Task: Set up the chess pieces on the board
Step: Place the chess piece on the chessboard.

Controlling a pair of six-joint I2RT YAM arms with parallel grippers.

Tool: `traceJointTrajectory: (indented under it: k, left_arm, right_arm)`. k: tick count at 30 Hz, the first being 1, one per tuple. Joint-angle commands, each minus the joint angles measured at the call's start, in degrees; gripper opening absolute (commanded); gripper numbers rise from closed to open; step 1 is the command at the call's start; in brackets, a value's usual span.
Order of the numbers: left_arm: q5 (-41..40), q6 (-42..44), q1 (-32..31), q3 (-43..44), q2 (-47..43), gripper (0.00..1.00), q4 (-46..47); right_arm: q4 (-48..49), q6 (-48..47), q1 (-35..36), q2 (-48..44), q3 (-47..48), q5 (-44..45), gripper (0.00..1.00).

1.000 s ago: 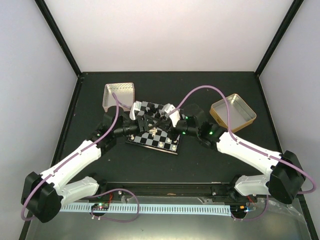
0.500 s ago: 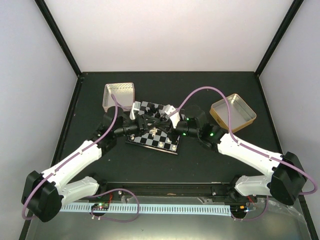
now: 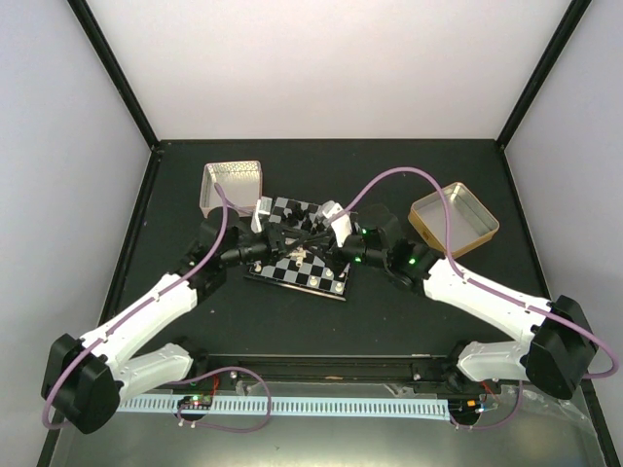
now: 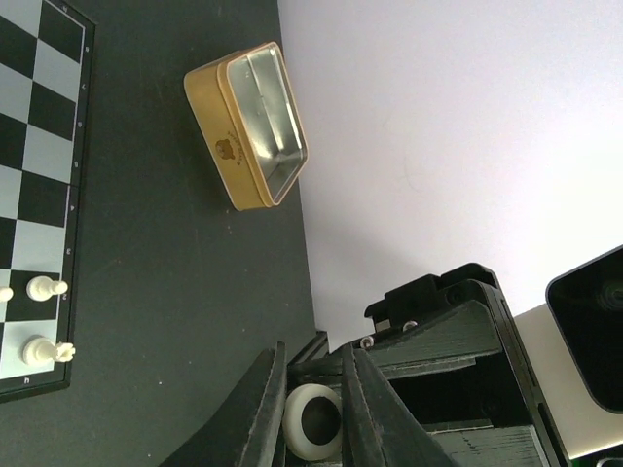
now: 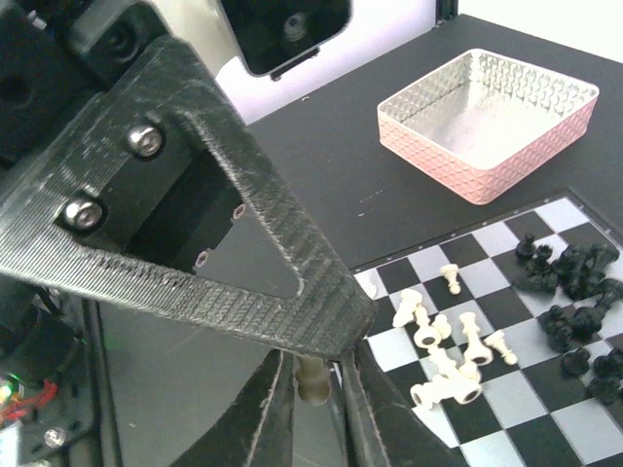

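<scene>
My two grippers meet above the board [image 3: 292, 270]. In the left wrist view the left gripper [image 4: 313, 352] is shut on a cream-white chess piece [image 4: 311, 420], whose round dark-centred base faces the camera. The right wrist view shows the same piece [image 5: 312, 385] between the fingers of the right gripper [image 5: 314, 370], which stand slightly apart from it. The left gripper's finger [image 5: 243, 224] crosses just above. Several white pieces [image 5: 443, 355] lie tumbled on the board [image 5: 545, 409] beside a heap of black pieces [image 5: 574, 292]. Two white pieces [image 4: 44, 288] stand at the board's edge [image 4: 39, 126].
A pink tin [image 3: 231, 185] sits behind the board on the left, also in the right wrist view [image 5: 487, 122]. A gold tin [image 3: 454, 219] lies to the right, seen as well from the left wrist [image 4: 248, 126]. Dark table surrounds the board, with walls close behind.
The left gripper's jaws have closed onto the cream piece. The right gripper's jaws have parted a little from it. Both arms have barely shifted over the board.
</scene>
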Motion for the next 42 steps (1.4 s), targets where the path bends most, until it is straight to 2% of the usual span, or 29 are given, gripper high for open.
traceJointTrajectory:
  k: [1,6,9,12,16,18,23,26,30,35,42]
  left_arm:
    - [1.4,-2.7,0.0,-0.7,-1.9,0.07,2.9]
    - [0.0,-5.5,0.0,-1.1,-2.9,0.07,5.3]
    - [-0.5,-7.9,0.1,-1.1,-3.5,0.07,7.0]
    - [-0.3,-12.1,0.1,-1.4,-4.1,0.08,10.3]
    - [-0.4,-16.8,0.1,-0.9,-5.0,0.08,14.0]
    - [-0.7,-18.6,0.1,-0.6,-5.5,0.08,15.3]
    - [-1.5,-21.8,0.0,0.2,-5.7,0.08,18.1]
    - [-2.4,-23.7,0.0,0.2,-5.5,0.08,19.4]
    - [-2.7,-25.6,0.0,0.4,-4.7,0.08,22.1]
    - [-3.1,-26.4,0.0,0.9,-4.0,0.08,23.2]
    - [-3.4,-26.6,0.1,0.5,-4.0,0.08,23.2]
  right_arm:
    - [0.9,5.3,-0.3,-0.6,2.2,2.4,0.17]
    - [3.7,11.9,-0.4,-2.2,0.4,-1.0,0.34]
    - [8.7,17.9,-0.5,-5.0,-2.4,-2.7,0.43]
    - [14.5,29.0,-0.9,-7.8,-5.0,-3.0,0.51]
    - [23.0,44.4,-2.3,-9.1,-8.3,-3.4,0.55]
    - [28.5,51.0,-2.8,-9.2,-9.7,-3.5,0.55]
    - [34.1,61.1,-3.4,-7.2,-9.8,-5.6,0.51]
    - [38.2,61.6,-3.4,-5.2,-8.6,-9.1,0.45]
    - [37.9,62.4,-3.4,-3.8,-7.5,-10.2,0.39]
    - [36.8,62.0,-3.4,-4.2,-7.6,-9.1,0.37]
    - [36.0,61.9,-3.4,-3.8,-5.6,-9.8,0.22]
